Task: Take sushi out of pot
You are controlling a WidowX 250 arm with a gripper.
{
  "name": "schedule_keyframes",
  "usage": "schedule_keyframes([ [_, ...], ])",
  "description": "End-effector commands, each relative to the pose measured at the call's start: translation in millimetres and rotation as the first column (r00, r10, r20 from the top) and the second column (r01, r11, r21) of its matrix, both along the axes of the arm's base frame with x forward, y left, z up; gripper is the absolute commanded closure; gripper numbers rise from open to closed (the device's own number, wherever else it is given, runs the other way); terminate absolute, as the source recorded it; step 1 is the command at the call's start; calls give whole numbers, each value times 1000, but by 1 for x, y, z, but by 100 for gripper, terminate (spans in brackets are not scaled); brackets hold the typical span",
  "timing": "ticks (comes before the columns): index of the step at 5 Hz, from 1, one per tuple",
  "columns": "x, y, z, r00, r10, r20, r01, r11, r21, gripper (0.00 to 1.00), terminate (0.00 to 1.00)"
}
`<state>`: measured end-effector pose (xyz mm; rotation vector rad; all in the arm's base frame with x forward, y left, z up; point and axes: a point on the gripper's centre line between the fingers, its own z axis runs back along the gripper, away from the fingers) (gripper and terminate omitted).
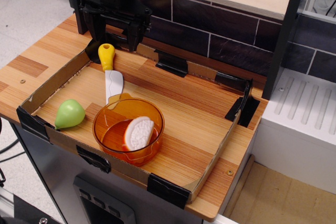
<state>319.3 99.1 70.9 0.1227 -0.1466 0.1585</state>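
The sushi (138, 133), a half-round piece with a white ridged face and an orange-red rim, lies inside the translucent orange pot (107, 121) at the front of the wooden tray area. My gripper (116, 38) is black and hangs at the back left, well behind the pot and above the yellow knife handle. Its two fingers stand apart with nothing between them.
A toy knife (111, 77) with a yellow handle and white blade lies behind the pot, its tip touching the pot's rim. A green pear-shaped toy (69, 114) lies left of the pot. A low cardboard wall (63, 77) rings the work area. A dark tiled wall (220, 24) stands behind.
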Motion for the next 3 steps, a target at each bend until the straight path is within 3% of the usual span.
schedule_keyframes([
  [1,0,0,0,1000,0,0,0,1000,0,0,0],
  [3,-18,-46,48,998,37,42,-35,997,-67,0,0],
])
